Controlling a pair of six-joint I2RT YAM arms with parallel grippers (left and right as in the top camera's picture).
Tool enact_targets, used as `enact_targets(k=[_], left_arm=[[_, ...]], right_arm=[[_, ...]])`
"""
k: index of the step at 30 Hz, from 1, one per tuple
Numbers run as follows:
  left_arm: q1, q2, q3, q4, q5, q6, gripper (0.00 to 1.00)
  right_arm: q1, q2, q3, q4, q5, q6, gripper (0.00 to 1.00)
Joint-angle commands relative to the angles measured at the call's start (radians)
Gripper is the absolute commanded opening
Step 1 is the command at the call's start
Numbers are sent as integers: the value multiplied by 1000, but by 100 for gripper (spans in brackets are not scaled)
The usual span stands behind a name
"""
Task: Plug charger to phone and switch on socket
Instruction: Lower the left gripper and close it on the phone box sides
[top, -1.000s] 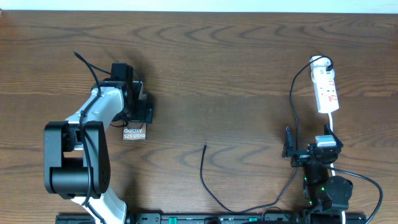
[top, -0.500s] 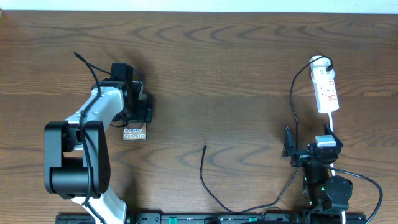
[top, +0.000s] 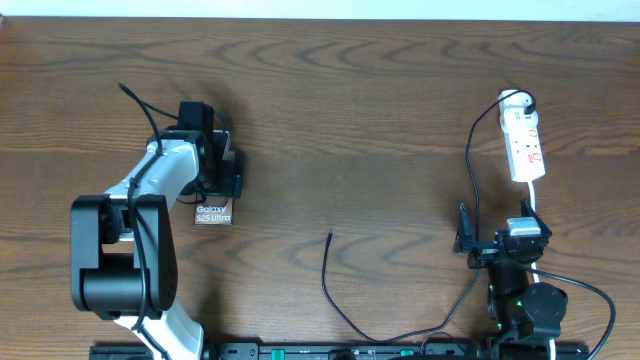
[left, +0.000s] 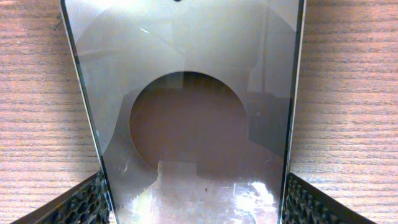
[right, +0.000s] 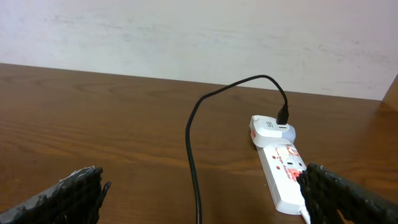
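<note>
The phone (top: 214, 213) lies at the left of the table, its white lettering showing below my left gripper (top: 224, 188). In the left wrist view the phone's glossy face (left: 199, 93) fills the space between the fingers of my left gripper (left: 198, 208), which is closing on its two long edges. The charger cable (top: 324, 280) has its free tip at mid-table and loops along the front edge, then up to the adapter on the socket (top: 525, 142). My right gripper (right: 205, 198) is open and empty, with the cable (right: 191, 155) and the socket (right: 283, 174) ahead of it.
The right arm's base (top: 520, 300) stands at the front right. The left arm's base (top: 224, 351) stands at the front left. A black rail (top: 340, 351) runs along the front edge. A pale wall (right: 199, 37) stands behind the table's far edge.
The phone has shifted slightly up and to the left between my left gripper's fingers. The right arm and the cable have not moved.
</note>
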Motion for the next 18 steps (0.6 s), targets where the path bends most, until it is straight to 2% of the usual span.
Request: enact_targets(k=[1, 9, 11, 18], left_arm=[[2, 18, -33, -3, 2, 17, 80], [2, 18, -33, -3, 4, 17, 80], [2, 18, -33, -3, 4, 17, 76], [2, 18, -33, -3, 4, 17, 74]], right_arm=[[-7, -1, -1, -4, 0, -5, 99], [-7, -1, -1, -4, 0, -5, 99], [-7, -1, -1, -4, 1, -5, 99], [-7, -1, -1, -4, 0, -5, 99]])
